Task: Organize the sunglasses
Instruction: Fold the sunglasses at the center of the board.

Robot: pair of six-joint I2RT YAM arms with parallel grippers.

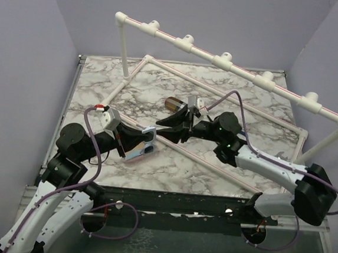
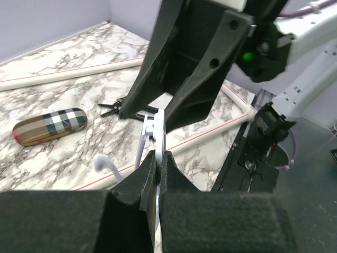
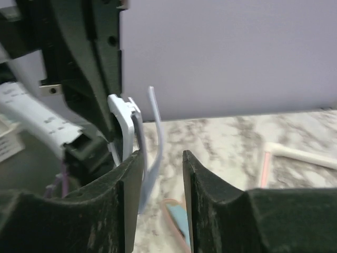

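while inside the left claw (image 2: 159, 162) — sunglasses (image 2: 159, 129)

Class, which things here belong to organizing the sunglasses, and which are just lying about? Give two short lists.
Part of the job: blue-framed sunglasses, pinched in the left gripper; right gripper, open, with nothing between its fingers.

Lying about: brown plaid case; pliers; white pipe frame; marble table.
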